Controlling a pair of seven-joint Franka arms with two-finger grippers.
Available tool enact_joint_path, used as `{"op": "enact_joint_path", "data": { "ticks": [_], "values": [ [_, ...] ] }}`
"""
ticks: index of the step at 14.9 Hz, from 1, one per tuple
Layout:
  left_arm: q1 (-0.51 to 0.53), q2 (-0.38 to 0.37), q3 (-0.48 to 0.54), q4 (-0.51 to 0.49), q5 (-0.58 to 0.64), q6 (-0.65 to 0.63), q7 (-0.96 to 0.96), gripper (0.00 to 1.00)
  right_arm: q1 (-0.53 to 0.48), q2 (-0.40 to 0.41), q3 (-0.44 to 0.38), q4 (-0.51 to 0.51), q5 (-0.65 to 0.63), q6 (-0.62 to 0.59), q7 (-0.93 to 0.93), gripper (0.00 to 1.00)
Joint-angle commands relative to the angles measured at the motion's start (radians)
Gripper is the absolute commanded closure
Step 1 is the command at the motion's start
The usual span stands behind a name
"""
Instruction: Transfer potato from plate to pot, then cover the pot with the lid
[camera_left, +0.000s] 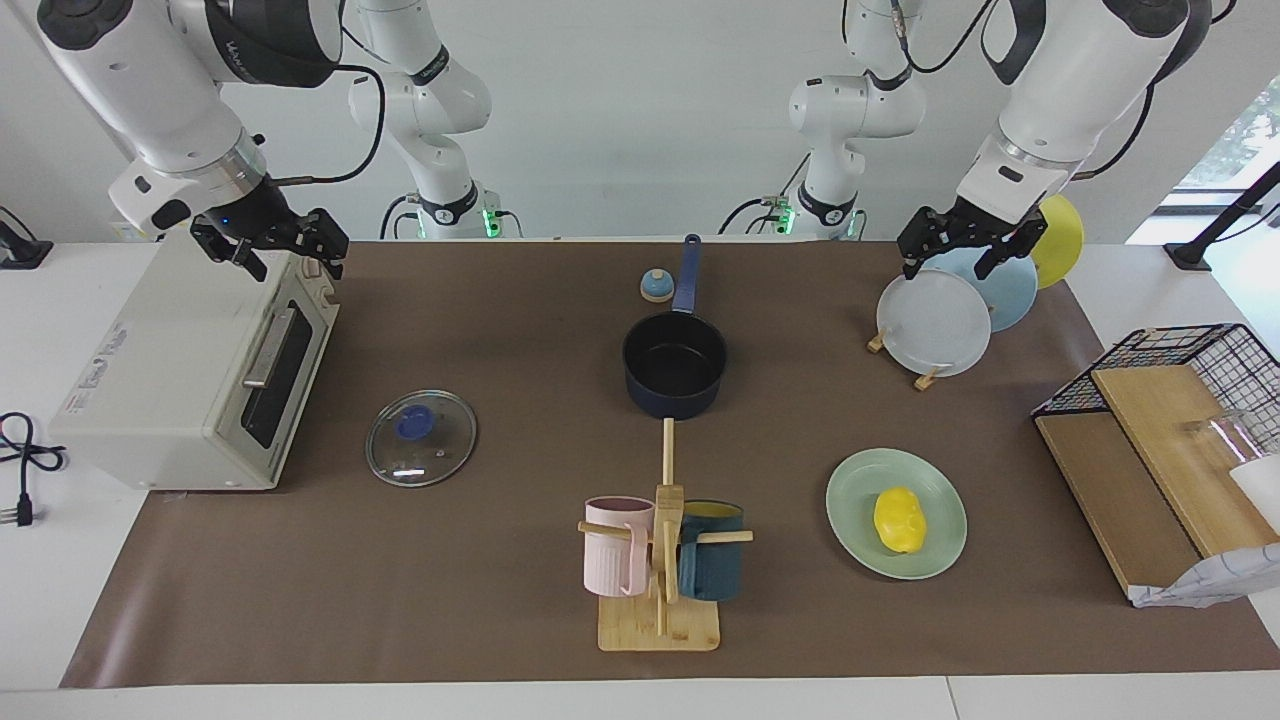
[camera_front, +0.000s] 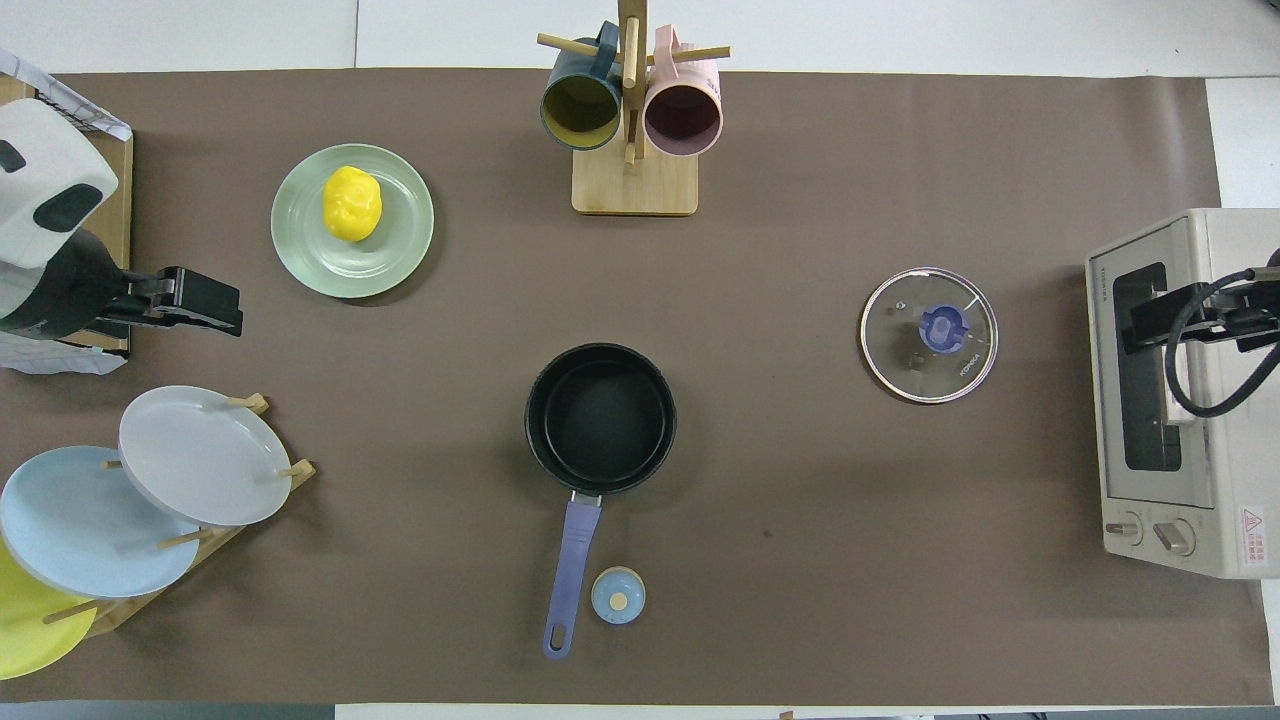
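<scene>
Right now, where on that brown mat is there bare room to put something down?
Bare mat lies between the pot and the lid, and nearer the robots than the lid, beside the toaster oven. It is tighter around the plate, between the mug tree and the plate rack.

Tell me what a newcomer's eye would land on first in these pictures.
Most striking is the glossy bright yellow toy potato lying on the round pale mint-green plate, toward the left arm's end of the table. Mid-table stands the empty dark navy-blue saucepan, nearer to the robots than the wooden mug rack. The round clear glass lid with its blue knob lies flat beside the cream toaster oven, toward the right arm's end.
</scene>
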Motion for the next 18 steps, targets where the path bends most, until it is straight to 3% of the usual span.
{"op": "enact_joint_path", "data": {
  "ticks": [1,4,7,14,18],
  "values": [
    [-0.002,0.039,0.002,0.008,-0.016,0.055,-0.001,0.0,-0.007,-0.013,0.002,-0.008,0.01,-0.008,0.011,0.0],
    [-0.003,0.102,0.002,0.013,-0.018,0.109,0.001,0.0,-0.01,-0.014,0.002,-0.011,0.01,-0.015,0.011,0.0],
    [-0.002,0.233,0.002,0.08,-0.03,0.179,-0.001,0.0,-0.005,-0.014,0.002,-0.011,0.01,-0.012,0.011,0.0],
    [0.001,0.439,0.004,0.114,-0.013,0.443,0.004,0.0,0.001,-0.02,0.007,-0.034,0.021,0.0,-0.04,0.0],
    [0.0,0.521,0.005,0.114,0.028,0.552,0.007,0.0,0.071,-0.069,0.011,-0.233,0.024,0.294,-0.039,0.0]
  ]
}}
